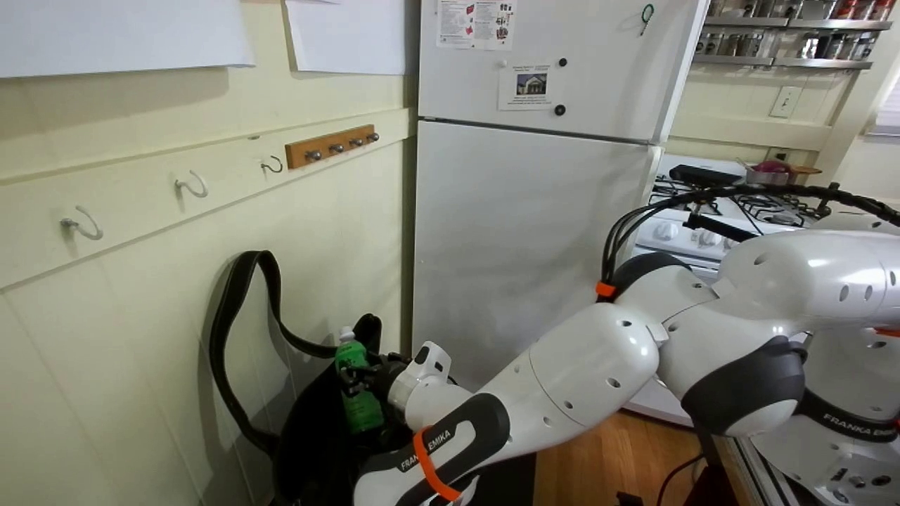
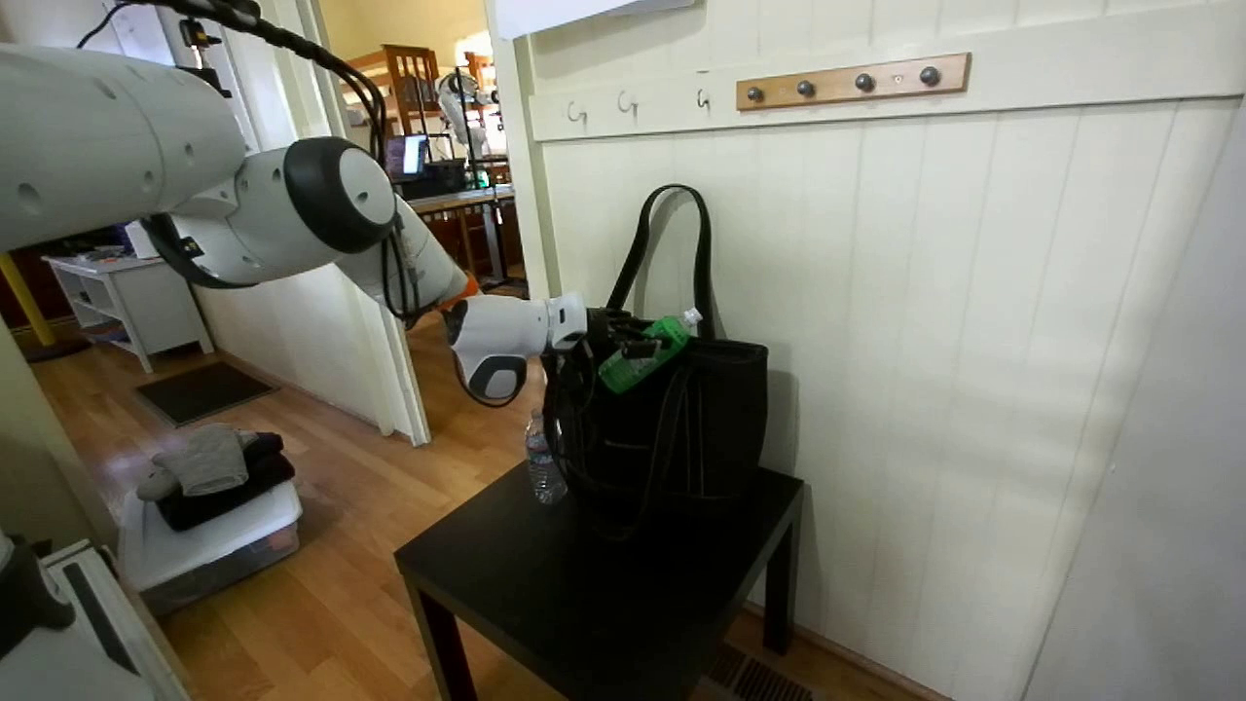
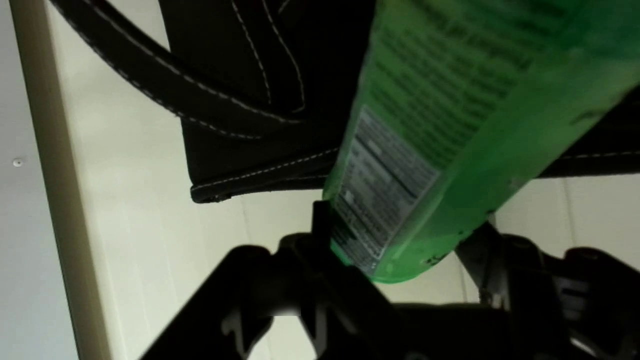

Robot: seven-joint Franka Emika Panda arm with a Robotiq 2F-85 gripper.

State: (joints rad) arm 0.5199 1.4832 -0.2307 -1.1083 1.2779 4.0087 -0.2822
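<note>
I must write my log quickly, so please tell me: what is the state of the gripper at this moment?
Gripper: closed on the green bottle, holding it at a tilt.

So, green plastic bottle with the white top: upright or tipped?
Tipped: gripped in the black pincer, the green plastic bottle slants in an exterior view, its white top higher than the other end.

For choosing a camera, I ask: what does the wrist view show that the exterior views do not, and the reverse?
Only the wrist view: the pale printed panel on the green bottle.
Only the exterior views: the bottle's white cap, the white arm and the wooden peg rail.
Shared: the bottle between the fingers, and the black bag.
</note>
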